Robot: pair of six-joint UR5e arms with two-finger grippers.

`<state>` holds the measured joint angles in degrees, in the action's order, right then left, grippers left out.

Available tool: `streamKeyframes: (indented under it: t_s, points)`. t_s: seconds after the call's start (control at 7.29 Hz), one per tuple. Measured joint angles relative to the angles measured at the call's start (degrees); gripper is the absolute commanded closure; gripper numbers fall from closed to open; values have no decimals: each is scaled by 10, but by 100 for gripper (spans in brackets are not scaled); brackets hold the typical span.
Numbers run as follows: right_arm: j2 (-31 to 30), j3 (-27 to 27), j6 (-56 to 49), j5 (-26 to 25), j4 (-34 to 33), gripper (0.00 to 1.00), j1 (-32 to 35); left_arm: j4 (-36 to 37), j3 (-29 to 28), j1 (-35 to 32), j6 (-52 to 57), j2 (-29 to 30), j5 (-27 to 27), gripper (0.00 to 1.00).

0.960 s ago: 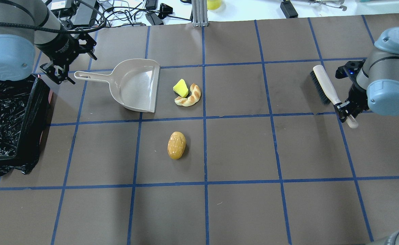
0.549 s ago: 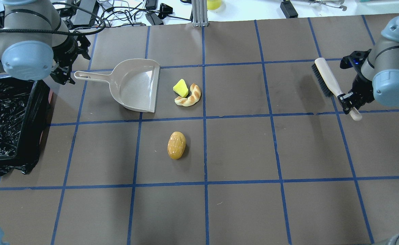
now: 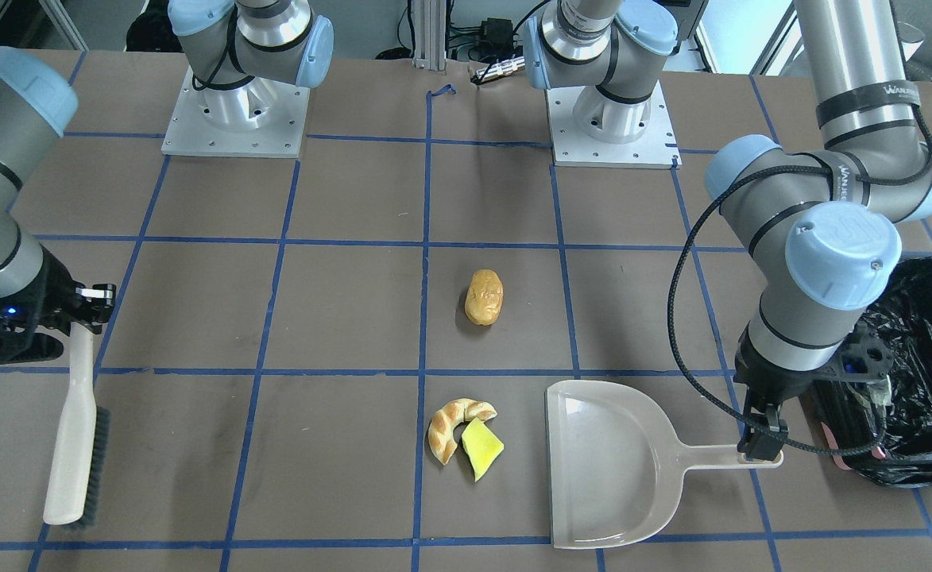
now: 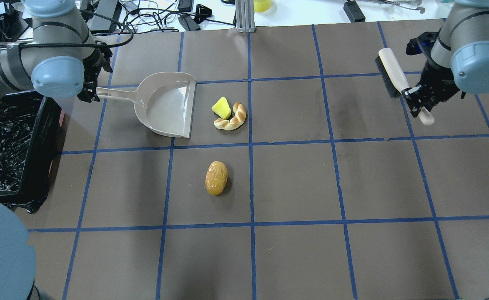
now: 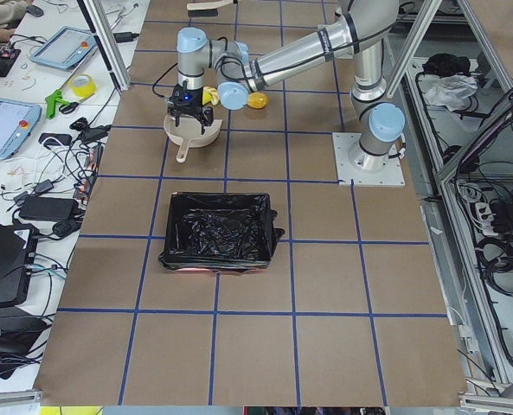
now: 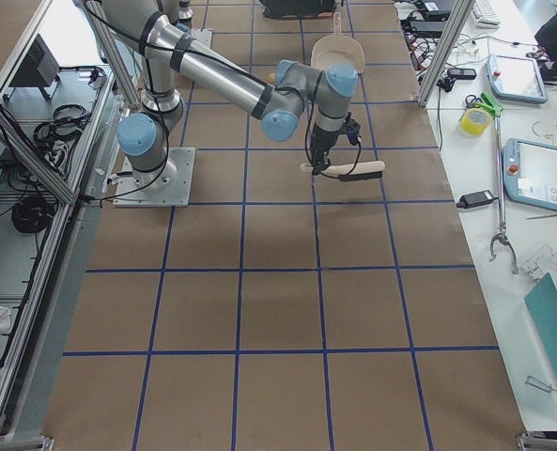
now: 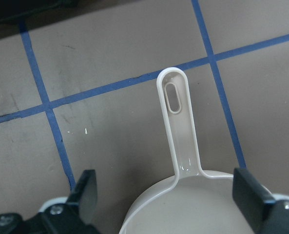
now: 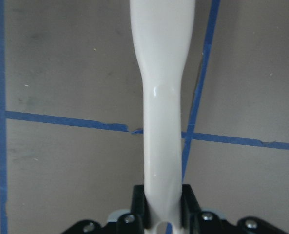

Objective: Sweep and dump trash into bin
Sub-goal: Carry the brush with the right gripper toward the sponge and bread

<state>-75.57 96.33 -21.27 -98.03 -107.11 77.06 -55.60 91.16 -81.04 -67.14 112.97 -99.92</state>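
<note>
The golden-brown potato lump (image 4: pixel 216 178) lies mid-table. The croissant piece (image 4: pixel 232 118) and yellow sponge wedge (image 4: pixel 221 108) touch each other just off the beige dustpan's (image 4: pixel 167 104) open lip. The black-lined bin (image 4: pixel 46 137) stands at the table's left edge. My left gripper (image 4: pixel 90 91) is open over the dustpan handle (image 7: pixel 181 126), its fingers (image 7: pixel 86 195) wide apart on either side and not touching it. My right gripper (image 4: pixel 415 102) is shut on the white handle of a brush (image 4: pixel 390 81) and holds it at the far right; the handle shows between its fingers in the right wrist view (image 8: pixel 161 97).
Blue tape lines grid the brown table. Cables and boxes (image 4: pixel 156 16) lie beyond the far edge. In the front-facing view the two arm bases (image 3: pixel 235 111) sit at the top. The bin (image 3: pixel 926 357) is close to my left arm's wrist.
My left gripper has moved from beside the bin to over the end of the dustpan handle. My right gripper has carried the brush toward the far edge of the table.
</note>
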Motion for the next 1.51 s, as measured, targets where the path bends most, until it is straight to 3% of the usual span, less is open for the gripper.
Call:
streamKeyframes:
  t_s: [0.41, 0.82, 1.23, 1.37, 1.51]
  points:
    - [33, -54, 134, -14, 44, 100, 126, 40, -20, 0, -13, 53, -1, 0]
    - [62, -73, 298, -12, 57, 100, 240, 56, -37, 0, -35, 91, -3, 0]
    - [110, -109, 428, 25, 57, 100, 321, 59, -39, 0, -49, 107, -10, 0]
    - [122, -118, 451, 39, 57, 100, 333, 59, -40, 0, -51, 109, -17, 12]
    - [134, -126, 467, 53, 57, 100, 343, 59, -40, 0, -52, 111, -20, 59]
